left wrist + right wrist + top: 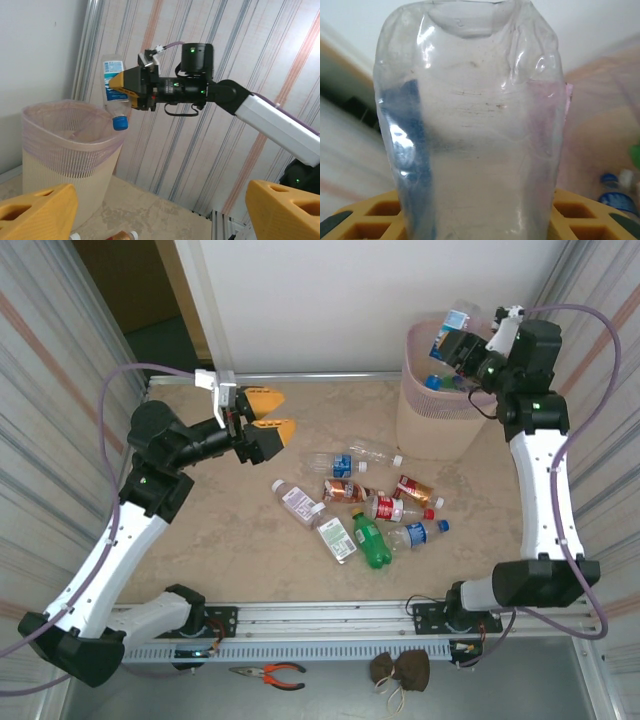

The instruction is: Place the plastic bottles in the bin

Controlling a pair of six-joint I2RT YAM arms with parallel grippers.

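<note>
While the right gripper [126,90] is clamping a clear blue-labelled bottle [114,80] cap-down over the bin [65,160], the left gripper [268,415] is hovering wide open left of the bin, other bottles [370,515] lying on the table [220,530] before it.

No readable text on plastic bottles [370,540]

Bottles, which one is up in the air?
The clear bottle with a blue label and blue cap, held cap-down by the right gripper above the pink bin. All the others lie on the table or in the bin.
</note>
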